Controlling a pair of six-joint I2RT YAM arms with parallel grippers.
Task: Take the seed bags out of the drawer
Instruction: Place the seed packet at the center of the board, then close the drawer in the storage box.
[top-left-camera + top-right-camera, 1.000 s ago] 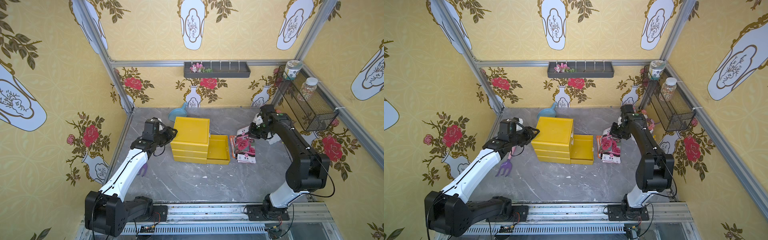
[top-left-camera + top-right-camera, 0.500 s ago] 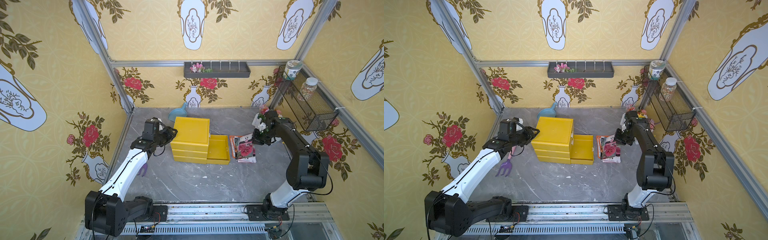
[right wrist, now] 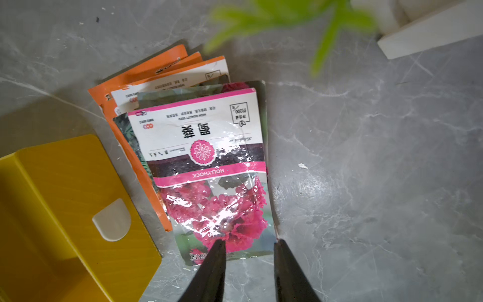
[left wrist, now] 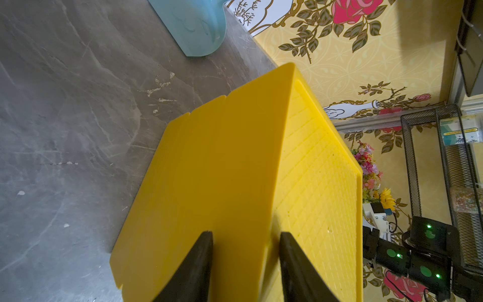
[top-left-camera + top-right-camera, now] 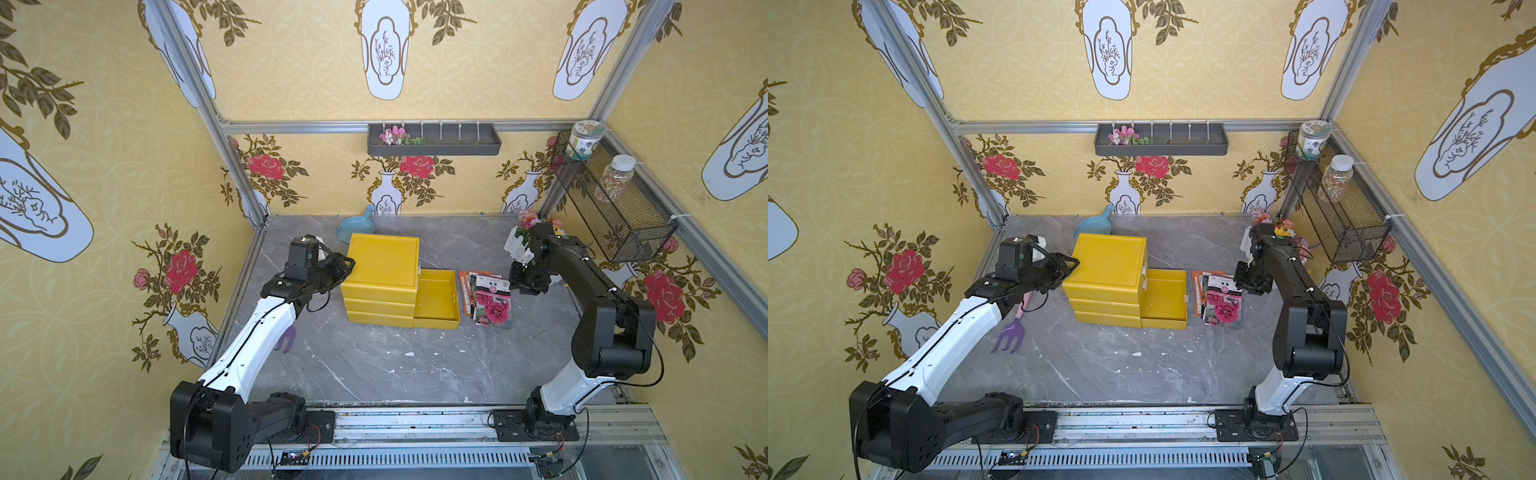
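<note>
Directly under the right pincer [image 3: 250, 243], the seed bags [image 3: 206, 157] are lying in a fanned stack on the grey tabletop [image 3: 379, 183]. A pink HOLLYHOCK packet is facing up on top, with orange-edged packets showing beneath. The pincer's fingers [image 3: 209, 269] are standing spread over the flower end of that top packet, pinching nothing. Contact between tips and foil: cannot tell.

Just beside the stack, on the side away from the right arm, the yellow drawer [image 5: 436, 295] is sitting pulled out. The bags are lying outside it, near its front wall.

Past the drawer, the yellow drawer unit [image 5: 382, 259] is standing with the left pincer [image 4: 245, 235] at its upper edge. That pincer's fingers are partly spread, with a clear gap between them, straddling the line where top and side face meet.

On the near side of the left pincer, under its arm, a purple hand rake [image 5: 1011, 334] is lying on the tabletop. Beyond that pincer, toward the back wall, a blue scoop [image 5: 353, 228] is resting.

Beyond the right pincer, a white planter [image 5: 517, 247] with flowers is standing in the back corner. Above it, a wire basket [image 5: 615, 208] is hanging on the side wall.
</note>
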